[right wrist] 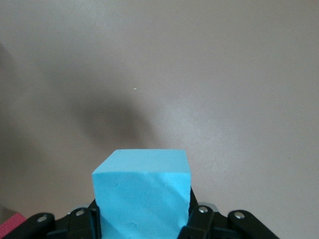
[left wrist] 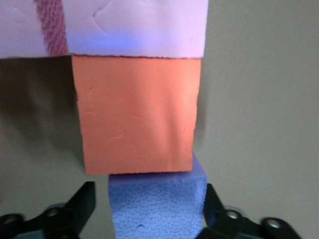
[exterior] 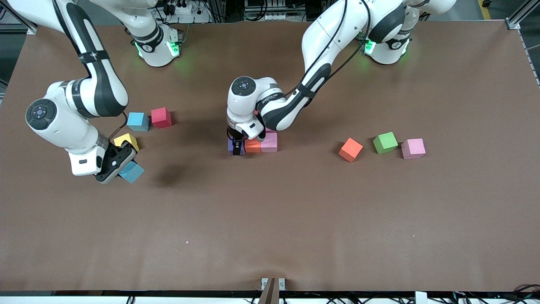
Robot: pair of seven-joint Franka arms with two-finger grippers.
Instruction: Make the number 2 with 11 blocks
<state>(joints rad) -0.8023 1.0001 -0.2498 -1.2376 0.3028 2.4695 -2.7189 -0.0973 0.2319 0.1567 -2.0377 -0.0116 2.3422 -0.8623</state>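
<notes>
Three blocks stand in a row mid-table: purple (exterior: 232,145), orange (exterior: 253,146) and pink (exterior: 269,142). My left gripper (exterior: 238,149) is down at the purple block (left wrist: 157,209) and open, one finger (left wrist: 82,199) clear of its side, the other close beside it. In the left wrist view the purple block touches the orange block (left wrist: 137,114), which touches the pink block (left wrist: 124,25). My right gripper (exterior: 125,169) hangs over the table toward the right arm's end, shut on a light blue block (exterior: 132,172), which shows between its fingers (right wrist: 142,199).
Loose blocks lie near the right arm: yellow (exterior: 126,140), light blue (exterior: 138,121) and red (exterior: 161,117). Toward the left arm's end lie an orange block (exterior: 351,149), a green one (exterior: 385,142) and a pink one (exterior: 413,148).
</notes>
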